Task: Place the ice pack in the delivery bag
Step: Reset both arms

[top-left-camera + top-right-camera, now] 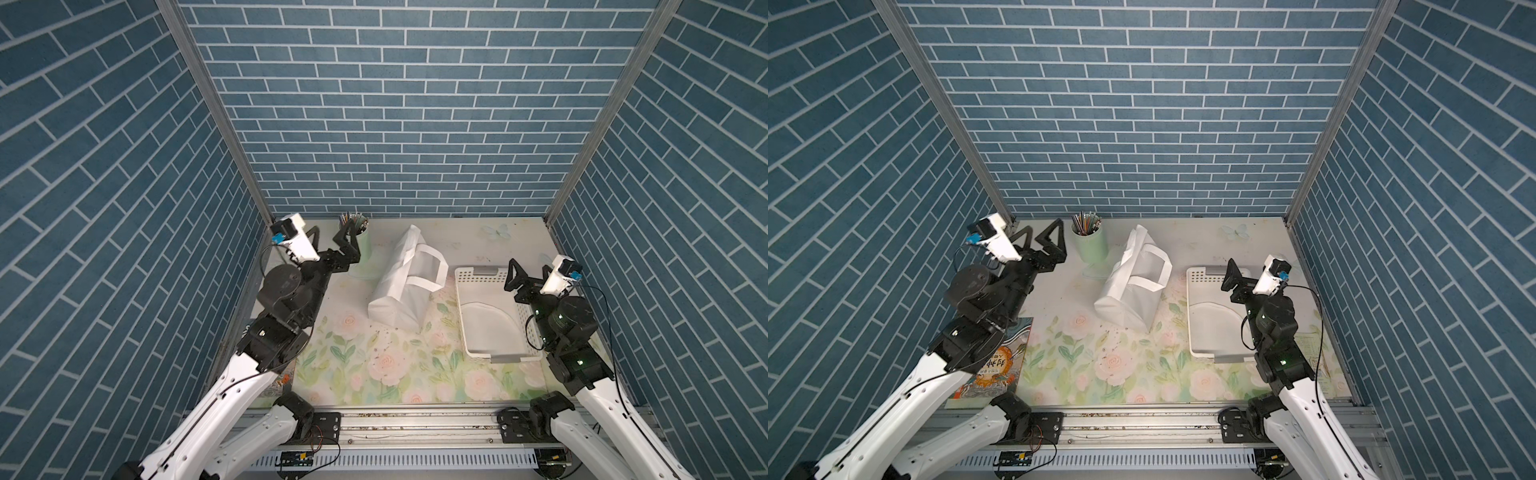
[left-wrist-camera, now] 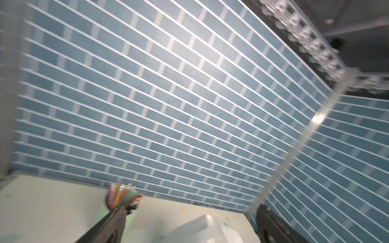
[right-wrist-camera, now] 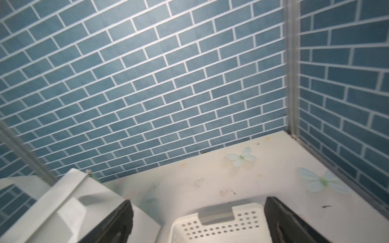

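The delivery bag point(image 1: 399, 291) point(image 1: 1129, 291) stands in the middle of the floral table, white, its top folded together and its two loop handles hanging to the right. The ice pack shows in no view. My left gripper point(image 1: 332, 239) point(image 1: 1040, 237) is raised at the back left, well apart from the bag, open and empty. In the left wrist view the gripper point(image 2: 189, 227) frames the bag's top point(image 2: 210, 229). My right gripper point(image 1: 530, 274) point(image 1: 1246, 276) hovers open and empty over the basket's far right end. In the right wrist view this gripper point(image 3: 197, 223) has the bag point(image 3: 63, 199) beside it.
A white perforated basket point(image 1: 459, 291) point(image 1: 1190, 316) point(image 3: 210, 227) lies right of the bag with a white curved sheet inside. A green cup of coloured pencils point(image 1: 357, 224) point(image 1: 1088, 241) point(image 2: 120, 195) stands at the back left. A picture book point(image 1: 996, 365) lies under the left arm.
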Tool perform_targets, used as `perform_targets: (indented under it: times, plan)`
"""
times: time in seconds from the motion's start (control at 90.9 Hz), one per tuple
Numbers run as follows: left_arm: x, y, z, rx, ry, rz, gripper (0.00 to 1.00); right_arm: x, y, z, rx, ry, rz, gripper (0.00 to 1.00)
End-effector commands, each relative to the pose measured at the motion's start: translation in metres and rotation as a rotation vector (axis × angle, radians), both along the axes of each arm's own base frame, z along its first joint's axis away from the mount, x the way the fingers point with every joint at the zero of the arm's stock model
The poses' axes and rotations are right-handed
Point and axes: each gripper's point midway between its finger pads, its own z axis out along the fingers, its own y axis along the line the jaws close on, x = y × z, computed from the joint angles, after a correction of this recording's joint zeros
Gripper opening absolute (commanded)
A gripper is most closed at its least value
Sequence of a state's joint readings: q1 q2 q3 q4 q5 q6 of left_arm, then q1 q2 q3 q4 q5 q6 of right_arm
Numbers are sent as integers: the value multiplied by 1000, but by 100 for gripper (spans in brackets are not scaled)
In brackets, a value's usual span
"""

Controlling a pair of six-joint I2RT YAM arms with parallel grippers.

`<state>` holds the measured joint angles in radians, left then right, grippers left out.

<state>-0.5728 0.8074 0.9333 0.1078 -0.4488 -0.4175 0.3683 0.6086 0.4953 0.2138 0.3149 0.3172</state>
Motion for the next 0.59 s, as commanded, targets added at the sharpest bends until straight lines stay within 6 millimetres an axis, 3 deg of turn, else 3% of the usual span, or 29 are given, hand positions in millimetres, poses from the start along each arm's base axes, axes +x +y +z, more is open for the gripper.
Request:
perform_targets:
  times: [0.0, 0.132, 0.275, 0.418, 0.583]
  plan:
    - [1, 59, -72, 108, 161, 387, 100, 1, -25, -21, -160, -10, -154, 99]
    - [0, 78, -131, 204, 257, 525, 100, 1, -44, -44, -176, -62, -261, 100]
    - [7, 79, -165, 301, 287, 549, 100, 7, -55, -72, -276, -28, -302, 100]
    - [14, 106, -207, 334, 360, 648, 100, 14, -63, -91, -296, -9, -285, 99]
    - [19, 133, -242, 343, 451, 703, 100, 26, -62, -111, -292, 28, -232, 100]
